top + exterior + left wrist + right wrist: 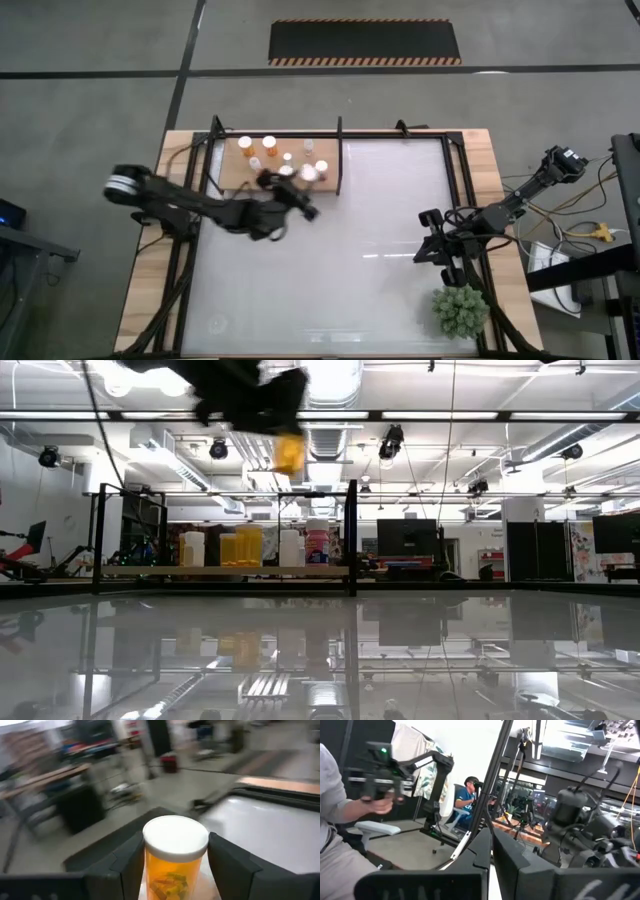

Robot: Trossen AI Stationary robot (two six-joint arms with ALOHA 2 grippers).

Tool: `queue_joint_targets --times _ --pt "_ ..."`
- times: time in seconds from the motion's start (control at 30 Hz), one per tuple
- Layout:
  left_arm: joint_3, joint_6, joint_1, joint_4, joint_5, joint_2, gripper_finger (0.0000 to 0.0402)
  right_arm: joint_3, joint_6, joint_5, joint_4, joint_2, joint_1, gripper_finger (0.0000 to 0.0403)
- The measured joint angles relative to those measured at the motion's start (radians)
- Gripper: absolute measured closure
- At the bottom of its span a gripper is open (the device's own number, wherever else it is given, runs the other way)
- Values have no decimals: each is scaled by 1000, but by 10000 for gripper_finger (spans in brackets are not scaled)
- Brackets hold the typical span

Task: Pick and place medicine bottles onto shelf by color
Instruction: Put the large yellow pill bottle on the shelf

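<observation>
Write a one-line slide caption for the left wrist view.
Left hand shut on an orange medicine bottle with a white cap, carried above the table.

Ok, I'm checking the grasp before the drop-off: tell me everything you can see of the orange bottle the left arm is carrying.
The orange bottle is a small cylinder of translucent amber plastic with a round white cap, and pills show through its wall. It stands upright, clamped between the fingers of the left hand, one on each side of the body below the cap. In the low view it hangs high above the shelf, touching nothing else.
</observation>
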Motion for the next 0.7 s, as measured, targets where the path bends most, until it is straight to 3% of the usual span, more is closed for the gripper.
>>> queue_joint_targets --times 0.17,0.37,0.7 --pt "-245 -184 -52 1 -206 -207 228 0 -9 0 1 1 0 394" --pt "-432 -240 -84 9 -471 -367 228 0 -10 0 1 1 0 394" --pt "-579 -434 -67 15 -481 -407 228 0 -13 1 -2 2 0 394"
